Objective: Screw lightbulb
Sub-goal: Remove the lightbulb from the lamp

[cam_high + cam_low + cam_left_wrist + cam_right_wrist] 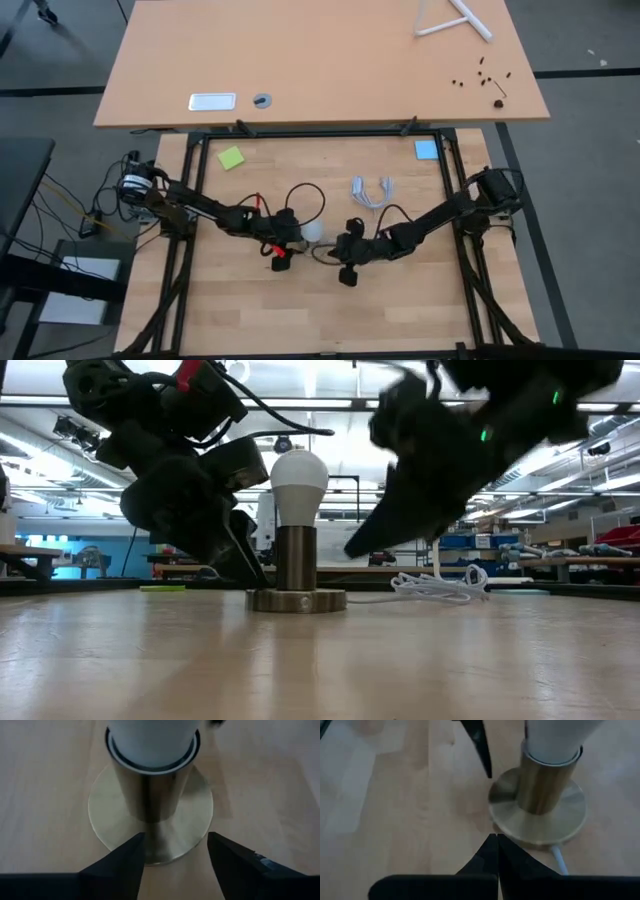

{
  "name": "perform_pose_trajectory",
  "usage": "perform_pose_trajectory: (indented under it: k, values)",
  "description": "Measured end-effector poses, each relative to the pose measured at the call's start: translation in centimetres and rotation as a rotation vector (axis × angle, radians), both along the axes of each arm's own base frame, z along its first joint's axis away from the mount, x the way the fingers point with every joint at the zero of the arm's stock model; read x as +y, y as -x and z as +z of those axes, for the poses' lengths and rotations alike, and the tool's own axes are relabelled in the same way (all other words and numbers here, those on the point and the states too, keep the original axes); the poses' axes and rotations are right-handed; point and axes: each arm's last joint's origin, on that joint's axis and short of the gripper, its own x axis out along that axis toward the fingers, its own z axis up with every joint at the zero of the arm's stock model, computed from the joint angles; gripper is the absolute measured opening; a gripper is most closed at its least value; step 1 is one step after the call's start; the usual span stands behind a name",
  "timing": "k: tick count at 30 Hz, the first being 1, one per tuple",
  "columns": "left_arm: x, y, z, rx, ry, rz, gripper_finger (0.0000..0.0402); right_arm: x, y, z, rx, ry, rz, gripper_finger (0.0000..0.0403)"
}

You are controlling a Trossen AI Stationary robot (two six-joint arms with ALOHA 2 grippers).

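Two dark fingers point(125, 865) of the left gripper point(175, 857) are standing apart, one on each side of the metal post of the socket point(150, 805). They are holding nothing, and from the left wrist view you cannot tell if they touch the post. In the high view this gripper is sitting at about 9 o'clock from the lightbulb point(313, 232).

The right gripper point(493, 845) is pinched shut with nothing in it. Its tips are pointing at the round base of the socket, just beside it. In the high view it is moving at about 4 o'clock from the lightbulb.

The lightbulb is standing upright in the top of the socket, near the middle of the wooden table point(400, 300).

A white cord point(440, 588) is lying in loops on the table behind the socket.
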Motion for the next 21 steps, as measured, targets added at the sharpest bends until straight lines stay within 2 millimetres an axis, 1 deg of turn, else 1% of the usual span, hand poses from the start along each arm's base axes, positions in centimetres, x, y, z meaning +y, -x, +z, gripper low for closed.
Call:
perform_pose_trajectory:
  k: [2, 7, 12, 16, 21]
  values:
    - [-0.1, -0.2, 0.1, -0.032, 0.011, -0.004, 0.0207, -0.6, 0.1, -1.0, -0.014, -0.008, -0.011, 0.0006]
    - [-0.2, -0.9, -0.3, -0.095, 0.029, -0.003, 0.0175, -1.1, 0.3, -2.2, 0.007, -0.003, -0.022, 0.0006]
    - [-0.4, -2.0, -1.3, -0.161, 0.053, 0.000, 0.0150, -1.4, 1.0, -2.8, 0.021, -0.008, -0.034, 0.0006]
    - [-0.4, -2.3, -1.4, -0.195, 0.066, 0.008, 0.0141, -1.8, 1.3, -3.1, 0.023, -0.031, -0.061, 0.0007]
    - [-0.3, -2.0, -0.9, -0.180, 0.040, 0.037, 0.0142, -1.9, 1.4, -3.2, 0.032, -0.013, -0.061, 0.0007]
